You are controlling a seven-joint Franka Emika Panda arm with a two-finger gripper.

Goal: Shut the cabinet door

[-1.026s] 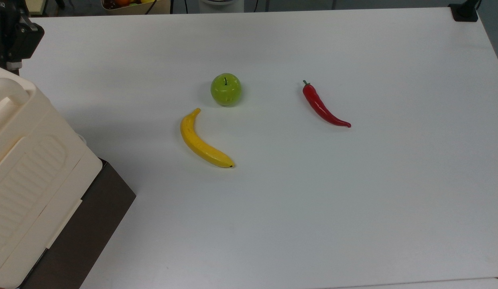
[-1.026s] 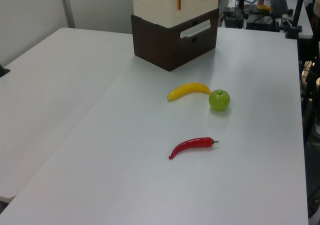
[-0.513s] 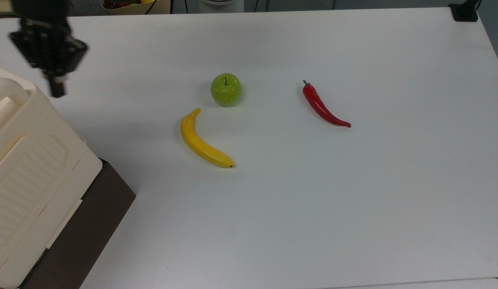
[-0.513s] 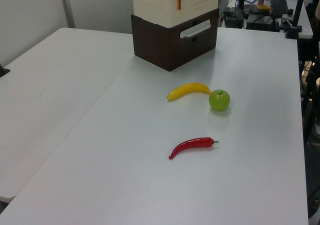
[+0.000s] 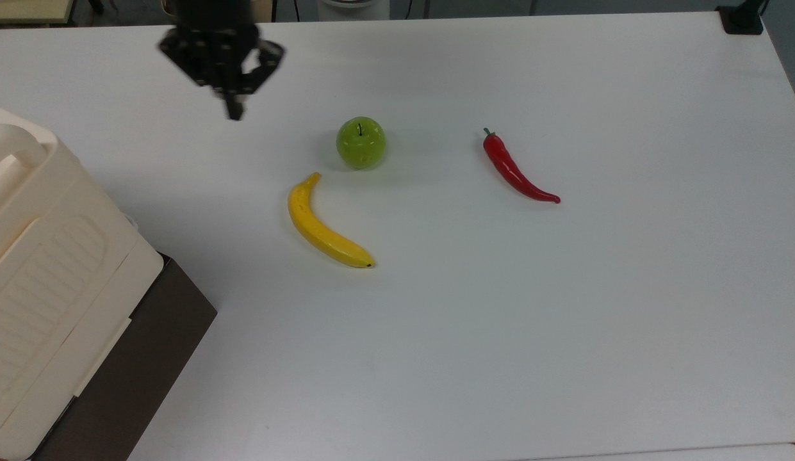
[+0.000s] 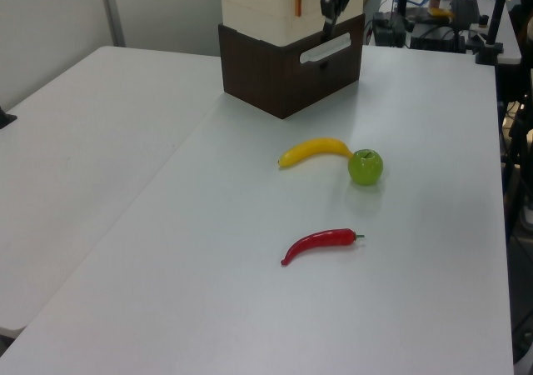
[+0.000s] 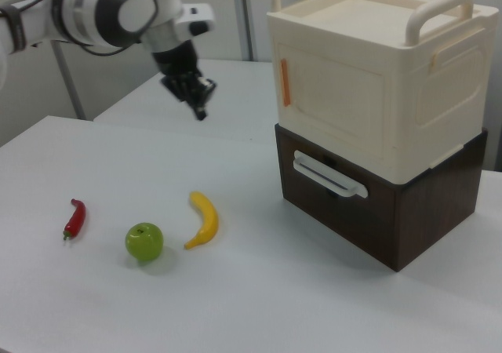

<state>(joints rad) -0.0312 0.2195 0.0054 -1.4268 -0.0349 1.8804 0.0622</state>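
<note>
White table [image 5: 564, 320], grey room behind.

- Cabinet [image 7: 369, 78] noted at 3 o'clock in the right view, stacked on a dark drawer box [image 7: 376, 212].
- Door [image 7: 337, 106] found on the cabinet's front face, directly above the drawer pull. It is seen lying flush with the frame, orange tab [image 7: 285, 82] at its 9 o'clock edge. No gap is made out.
- End effector [image 5: 234, 112] seen in the air at 10 o'clock of the apple [image 5: 360, 143] in the top view, well apart from the cabinet. Fingers appear clenched together, with nothing held.

Step judged: closing seems done, and the arm is clear of the door. Little is called for next. If any gap remains, a flat push near the tab side would be needed, approached from the table side.

Count: one cabinet, one door, one drawer box, one apple, one banana [image 5: 320, 227], one chili [image 5: 516, 169], one end effector.
</note>
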